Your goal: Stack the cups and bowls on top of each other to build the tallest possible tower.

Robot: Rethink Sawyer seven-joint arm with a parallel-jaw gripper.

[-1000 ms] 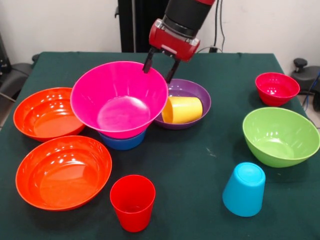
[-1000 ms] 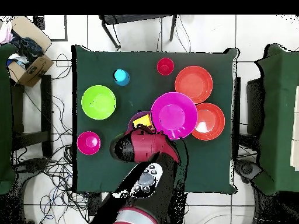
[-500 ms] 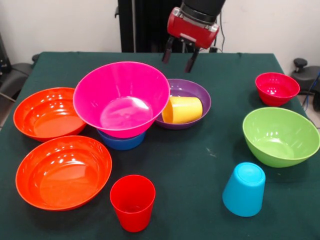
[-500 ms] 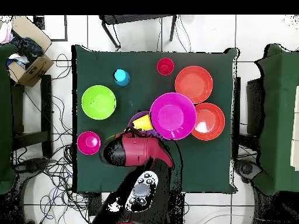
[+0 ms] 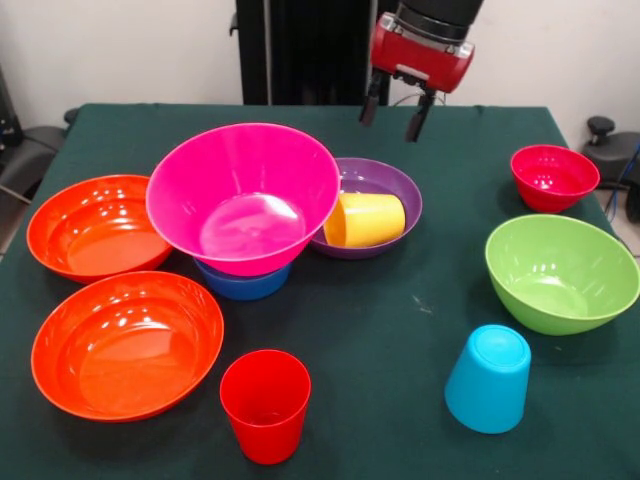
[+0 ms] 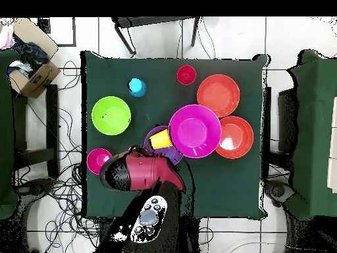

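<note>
A large magenta bowl [image 5: 243,193] [image 6: 195,130] rests on a small blue bowl [image 5: 244,284]. Beside it a yellow cup [image 5: 365,220] [image 6: 159,139] lies on its side in the purple bowl [image 5: 383,182]. Two orange bowls [image 5: 127,342] [image 5: 92,225] sit at the left. A red cup [image 5: 266,404] stands upright at the front, and a light blue cup [image 5: 489,378] stands upside down. A lime green bowl [image 5: 561,272] and a small crimson bowl [image 5: 553,176] are at the right. My gripper [image 5: 392,111] hangs open and empty above the table's far side, behind the purple bowl.
A cardboard box [image 6: 29,66] sits off the table in the overhead view, and cables lie on the floor around it. Other green-covered tables stand along the table's sides.
My gripper has left the magenta bowl's rim, risen, and moved right toward the far side. The magenta bowl has settled on the blue bowl.
</note>
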